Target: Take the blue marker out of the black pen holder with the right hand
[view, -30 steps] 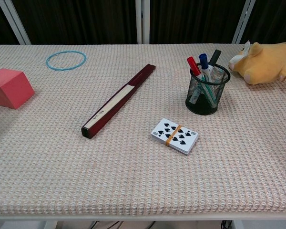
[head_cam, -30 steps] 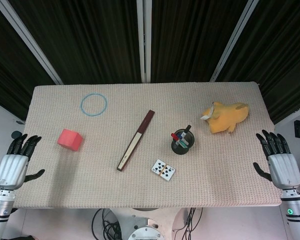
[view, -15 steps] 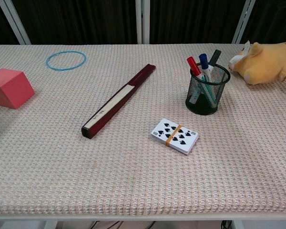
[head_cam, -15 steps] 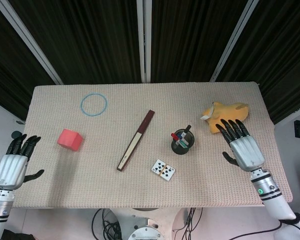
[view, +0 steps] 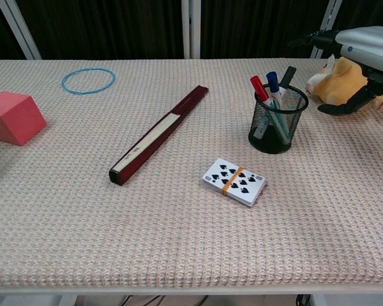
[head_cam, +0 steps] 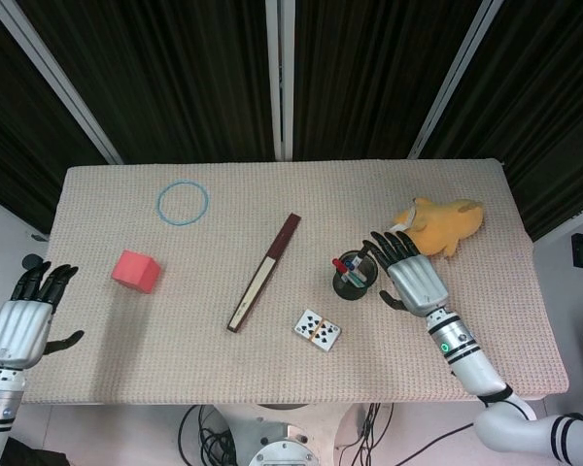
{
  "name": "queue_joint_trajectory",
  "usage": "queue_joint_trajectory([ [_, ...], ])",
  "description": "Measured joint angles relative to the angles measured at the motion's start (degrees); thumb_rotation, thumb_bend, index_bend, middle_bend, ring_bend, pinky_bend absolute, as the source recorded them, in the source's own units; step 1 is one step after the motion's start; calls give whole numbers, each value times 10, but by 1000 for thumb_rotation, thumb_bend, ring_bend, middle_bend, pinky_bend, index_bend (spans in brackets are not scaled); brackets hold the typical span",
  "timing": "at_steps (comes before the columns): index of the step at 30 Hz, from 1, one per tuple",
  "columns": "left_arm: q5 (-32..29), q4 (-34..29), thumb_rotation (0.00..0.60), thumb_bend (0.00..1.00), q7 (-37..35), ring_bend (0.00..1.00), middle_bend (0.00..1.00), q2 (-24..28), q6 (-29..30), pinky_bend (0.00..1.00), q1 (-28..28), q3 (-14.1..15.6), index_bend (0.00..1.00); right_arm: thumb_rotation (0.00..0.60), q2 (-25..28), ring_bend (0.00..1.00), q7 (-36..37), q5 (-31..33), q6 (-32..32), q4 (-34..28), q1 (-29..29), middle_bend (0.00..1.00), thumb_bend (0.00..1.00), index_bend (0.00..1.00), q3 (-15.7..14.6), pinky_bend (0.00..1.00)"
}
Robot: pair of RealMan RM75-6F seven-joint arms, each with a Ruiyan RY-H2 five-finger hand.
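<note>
The black mesh pen holder (head_cam: 355, 276) (view: 277, 120) stands right of the table's middle. It holds a blue marker (view: 272, 83) between a red-capped and a black-capped one. In the head view the blue marker (head_cam: 354, 272) is only a small tip. My right hand (head_cam: 409, 272) (view: 356, 43) hovers just right of the holder, fingers spread, holding nothing. My left hand (head_cam: 24, 319) hangs open off the table's left edge, away from everything.
A yellow plush toy (head_cam: 439, 225) lies behind my right hand. A banded deck of cards (head_cam: 317, 329) sits in front of the holder. A dark red flat stick (head_cam: 264, 272), a red cube (head_cam: 136, 271) and a blue ring (head_cam: 183, 203) lie further left.
My right hand has swept leftward from the table's right edge to just beside the pen holder, entering the chest view. The left hand has barely moved.
</note>
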Motion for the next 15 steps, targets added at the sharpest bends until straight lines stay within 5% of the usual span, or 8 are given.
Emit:
queue_joint_trajectory([
  [15,-3,12,600,20,-19,0,94,1,0,102,3,1,102,600,-65,0,2,23,-1,58,39,0,302,261,4,0],
])
